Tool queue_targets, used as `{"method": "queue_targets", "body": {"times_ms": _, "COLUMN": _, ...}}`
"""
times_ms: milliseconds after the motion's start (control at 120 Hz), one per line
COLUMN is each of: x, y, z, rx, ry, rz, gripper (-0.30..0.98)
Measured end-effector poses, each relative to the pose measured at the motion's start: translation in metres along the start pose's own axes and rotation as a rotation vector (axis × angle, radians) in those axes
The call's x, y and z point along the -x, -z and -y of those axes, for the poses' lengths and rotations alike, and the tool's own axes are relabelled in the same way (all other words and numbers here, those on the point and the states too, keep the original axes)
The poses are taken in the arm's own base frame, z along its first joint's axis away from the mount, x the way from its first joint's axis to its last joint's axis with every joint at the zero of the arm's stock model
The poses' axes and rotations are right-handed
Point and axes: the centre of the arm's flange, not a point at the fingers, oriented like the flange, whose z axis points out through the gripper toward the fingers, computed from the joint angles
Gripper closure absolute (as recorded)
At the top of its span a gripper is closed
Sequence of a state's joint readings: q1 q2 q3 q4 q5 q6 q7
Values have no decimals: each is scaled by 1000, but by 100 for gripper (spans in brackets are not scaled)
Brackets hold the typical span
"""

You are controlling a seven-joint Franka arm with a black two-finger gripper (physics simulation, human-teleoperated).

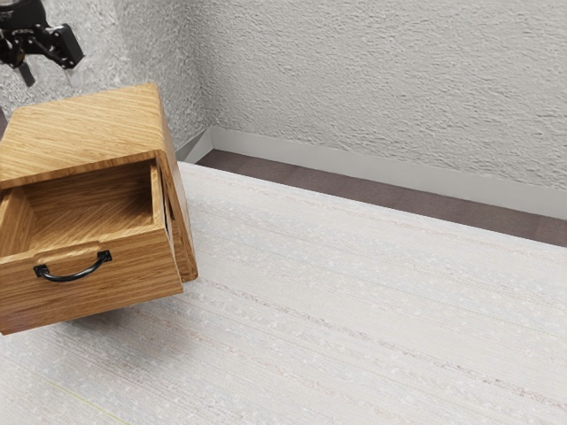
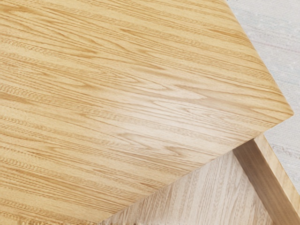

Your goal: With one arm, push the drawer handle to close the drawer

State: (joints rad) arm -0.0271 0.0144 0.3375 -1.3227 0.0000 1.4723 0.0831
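Observation:
Up at the exterior view's far left, my black gripper (image 1: 50, 74) hangs above the wooden cabinet (image 1: 89, 124), its fingers apart with nothing between them. The drawer (image 1: 115, 283) stands pulled out of the cabinet's front, its inside showing. A black curved handle (image 1: 73, 276) is fixed to the drawer's front panel, away from the gripper. In the wrist view, the cabinet's top (image 2: 122, 93) lies under my hand, and part of the drawer (image 2: 272, 187) extends beyond its front edge.
A pale, streaked surface (image 1: 354, 310) surrounds the cabinet and stretches across to the exterior view's right. Behind it are a dark floor strip (image 1: 354, 195), a light baseboard (image 1: 390, 166) and a rough grey wall (image 1: 381, 71).

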Motion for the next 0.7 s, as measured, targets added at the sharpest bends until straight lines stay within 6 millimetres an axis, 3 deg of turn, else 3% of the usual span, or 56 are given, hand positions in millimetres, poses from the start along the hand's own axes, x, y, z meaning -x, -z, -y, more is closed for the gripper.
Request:
{"method": "queue_targets", "body": {"times_ms": 125, "x": 8, "y": 4, "z": 52, "rx": -14, "ry": 86, "rz": -3, "gripper": 2}}
{"method": "queue_targets", "body": {"times_ms": 133, "x": 10, "y": 9, "z": 55, "rx": -16, "ry": 91, "rz": -12, "gripper": 2}}
{"method": "queue_targets", "body": {"times_ms": 175, "x": 35, "y": 86, "z": 66, "rx": -50, "ry": 112, "rz": -148, "gripper": 2}}
{"method": "queue_targets", "body": {"times_ms": 208, "x": 60, "y": 133, "z": 69, "rx": -64, "ry": 120, "rz": -228, "gripper": 2}}
{"method": "queue_targets", "body": {"times_ms": 258, "x": 78, "y": 167, "z": 43, "rx": -57, "ry": 64, "rz": -286, "gripper": 2}}
{"method": "queue_targets", "body": {"times_ms": 300, "x": 81, "y": 176, "z": 6, "rx": -31, "ry": -19, "rz": -301, "gripper": 2}}
{"method": "queue_targets", "body": {"times_ms": 333, "x": 83, "y": 179, "z": -10, "rx": -17, "ry": -57, "rz": -302, "gripper": 2}}
{"method": "queue_targets", "body": {"times_ms": 400, "x": 80, "y": 168, "z": -20, "rx": 2, "ry": -83, "rz": -264, "gripper": 2}}
{"method": "queue_targets", "body": {"times_ms": 467, "x": 73, "y": 140, "z": -38, "rx": 40, "ry": -125, "rz": -191, "gripper": 2}}
{"method": "queue_targets", "body": {"times_ms": 517, "x": 85, "y": 113, "z": -51, "rx": 84, "ry": -170, "rz": -126, "gripper": 2}}
{"method": "queue_targets", "body": {"times_ms": 600, "x": 148, "y": 59, "z": -71, "rx": 123, "ry": -231, "rz": -36, "gripper": 2}}
{"method": "queue_targets", "body": {"times_ms": 700, "x": 226, "y": -22, "z": -91, "rx": 101, "ry": -253, "rz": 63, "gripper": 2}}
